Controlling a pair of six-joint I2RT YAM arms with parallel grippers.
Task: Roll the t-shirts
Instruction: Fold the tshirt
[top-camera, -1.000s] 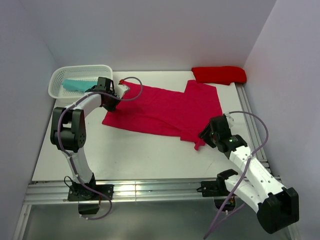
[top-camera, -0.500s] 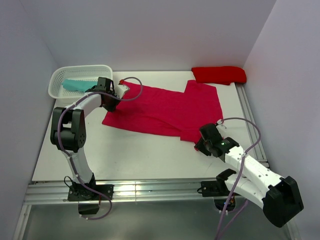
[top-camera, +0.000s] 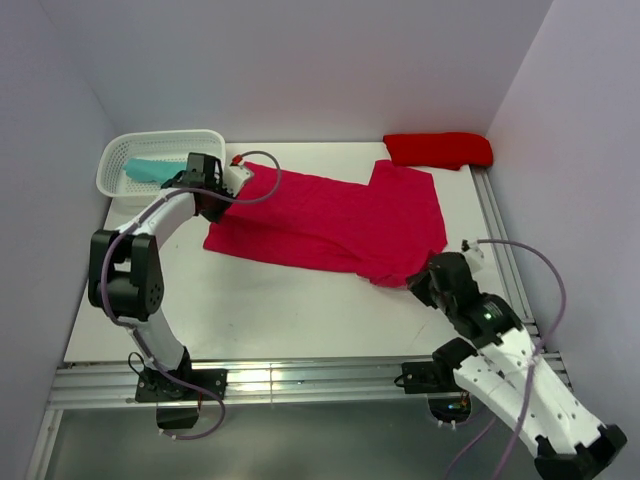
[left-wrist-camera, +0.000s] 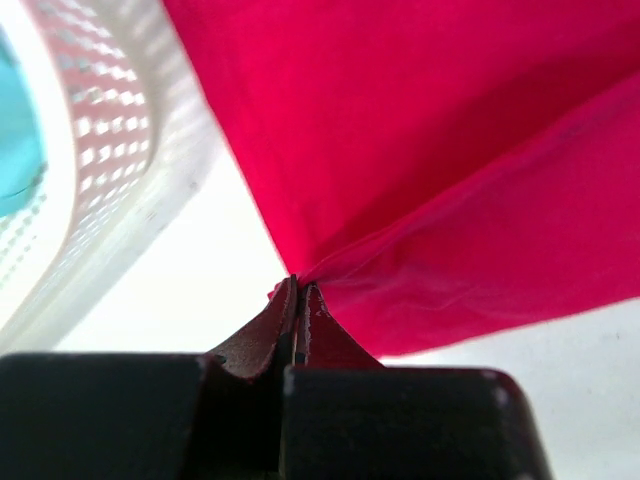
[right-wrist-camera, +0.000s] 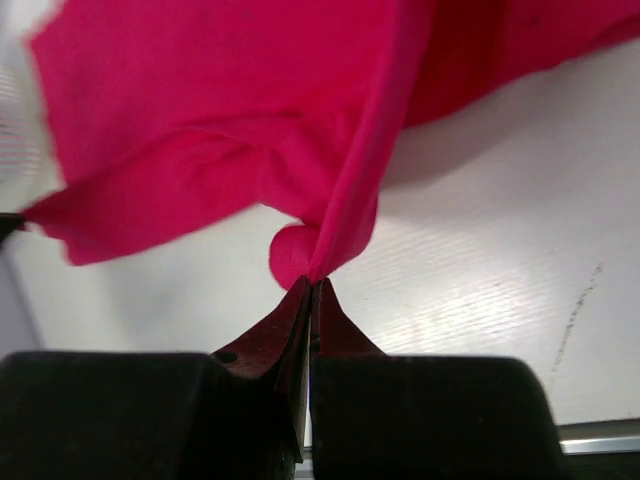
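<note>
- Right of basket (top-camera: 165, 136), on table (top-camera: 270, 310): crimson shirt (top-camera: 330, 215) spread mostly flat, one edge just beside basket. Teal shirt (top-camera: 148, 170) lies inside basket. Scarlet shirt (top-camera: 438, 149) folded at table's far edge, well apart from basket.
- L gripper (top-camera: 218, 195) clenched on crimson shirt's edge nearest basket. R gripper (top-camera: 422, 282) clenched on near-side sleeve tip, the end farthest from basket.
- Risk: both pinches look thin, w/ only a tip of cloth betw. the jaws. An uneven pull could slip a corner out and drop the shirt skewed.
- Risk: L arm works tight against basket. A sideways swing could knock it or drag cloth over the rim.
- Risk: if arms lift at diff. rates, cloth bunches and the roll probably starts crooked.
- Top cam: whole layout and all three shirts, but jaws are hidden under the wrists, so grip can't be read there.
- L wrist cam: jaws pressed together, cloth fanning out from tips, basket wall close by w/ teal behind the lattice.
- R wrist cam: cloth gathered into a small bulge at tips, raised off table w/ shadow below. Bit of basket blurred at left edge.
</note>
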